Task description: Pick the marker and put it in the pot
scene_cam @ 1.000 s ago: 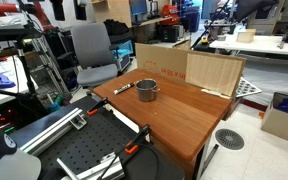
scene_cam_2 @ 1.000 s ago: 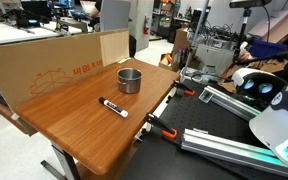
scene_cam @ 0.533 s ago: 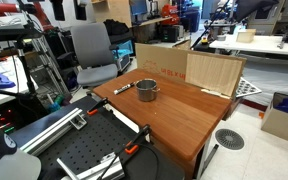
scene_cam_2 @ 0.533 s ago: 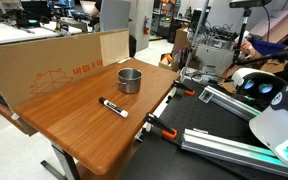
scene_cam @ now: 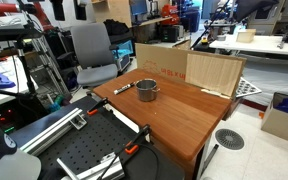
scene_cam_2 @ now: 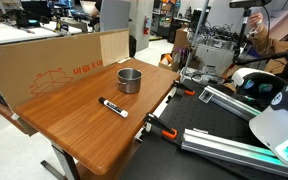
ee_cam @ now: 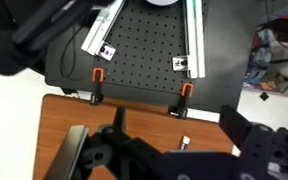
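Note:
The marker (scene_cam: 123, 88), slim and dark with a whitish end, lies flat on the wooden table (scene_cam: 184, 120) just beside the silvery pot (scene_cam: 147, 91). In an exterior view the marker (scene_cam_2: 113, 107) lies a little in front of the pot (scene_cam_2: 130, 80) on the table (scene_cam_2: 84, 135). In the wrist view my gripper (ee_cam: 179, 120) is open, its dark fingers spread wide above the table edge. The marker's whitish end (ee_cam: 183, 143) shows between them. The pot is mostly hidden behind the gripper in the wrist view. The gripper shows in only one exterior view.
A cardboard wall (scene_cam_2: 54, 65) and a wooden panel (scene_cam: 214, 72) stand along the table's far side. A black perforated board (ee_cam: 144, 45) with orange clamps (ee_cam: 185, 90) adjoins the table. An office chair (scene_cam: 92, 50) stands behind.

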Robot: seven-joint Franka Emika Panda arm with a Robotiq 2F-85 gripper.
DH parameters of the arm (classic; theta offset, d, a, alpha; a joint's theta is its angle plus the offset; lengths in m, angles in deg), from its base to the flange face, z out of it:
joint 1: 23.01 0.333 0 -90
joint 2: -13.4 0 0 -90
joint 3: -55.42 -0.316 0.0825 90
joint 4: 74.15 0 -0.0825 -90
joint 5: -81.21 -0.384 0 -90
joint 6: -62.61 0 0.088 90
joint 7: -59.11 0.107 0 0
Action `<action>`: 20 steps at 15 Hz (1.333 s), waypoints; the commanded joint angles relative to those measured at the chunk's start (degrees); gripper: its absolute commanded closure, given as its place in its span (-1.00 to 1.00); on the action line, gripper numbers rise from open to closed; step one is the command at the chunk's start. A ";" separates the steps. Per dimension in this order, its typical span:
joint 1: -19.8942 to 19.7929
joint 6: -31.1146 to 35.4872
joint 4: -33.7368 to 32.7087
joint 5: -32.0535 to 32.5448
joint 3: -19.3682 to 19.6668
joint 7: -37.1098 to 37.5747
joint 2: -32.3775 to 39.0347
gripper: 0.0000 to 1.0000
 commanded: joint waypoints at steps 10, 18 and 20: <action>0.39 -0.10 -0.09 0.16 0.30 0.21 0.03 -1.00; 0.74 8.16 3.81 -5.50 1.27 0.65 1.08 -1.00; 1.21 11.45 5.02 -6.42 0.11 1.36 2.80 -1.00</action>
